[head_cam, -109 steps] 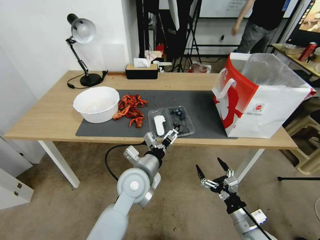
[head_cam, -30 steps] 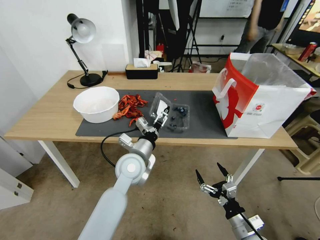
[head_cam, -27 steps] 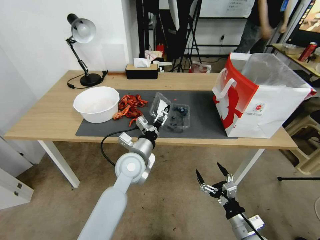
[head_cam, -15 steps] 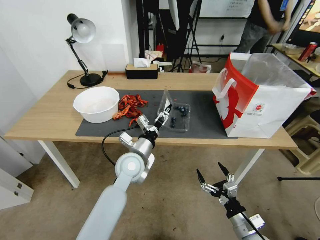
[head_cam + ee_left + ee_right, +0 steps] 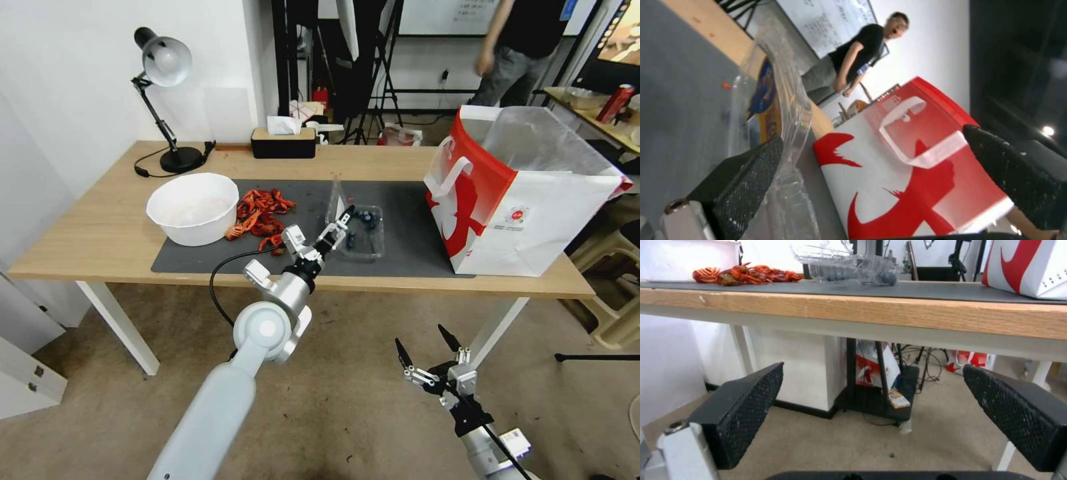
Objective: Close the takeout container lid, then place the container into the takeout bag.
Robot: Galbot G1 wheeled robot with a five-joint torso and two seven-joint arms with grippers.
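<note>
Left gripper [image 5: 339, 226]: jaws spread wide, gripping nothing, one black textured finger [image 5: 744, 175] against the upright lid [image 5: 335, 197].
Head view: takeout container [image 5: 366, 232], clear ribbed plastic with dark berries inside, lies on the grey mat [image 5: 200, 257]; takeout bag [image 5: 527, 193], boxy paper, stands open just to its right.
Right wrist view: right gripper [image 5: 871, 421] wide open, empty, below the wooden table edge [image 5: 907, 311].

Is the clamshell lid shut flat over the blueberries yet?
No, the lid stands nearly upright beside the left gripper.
</note>
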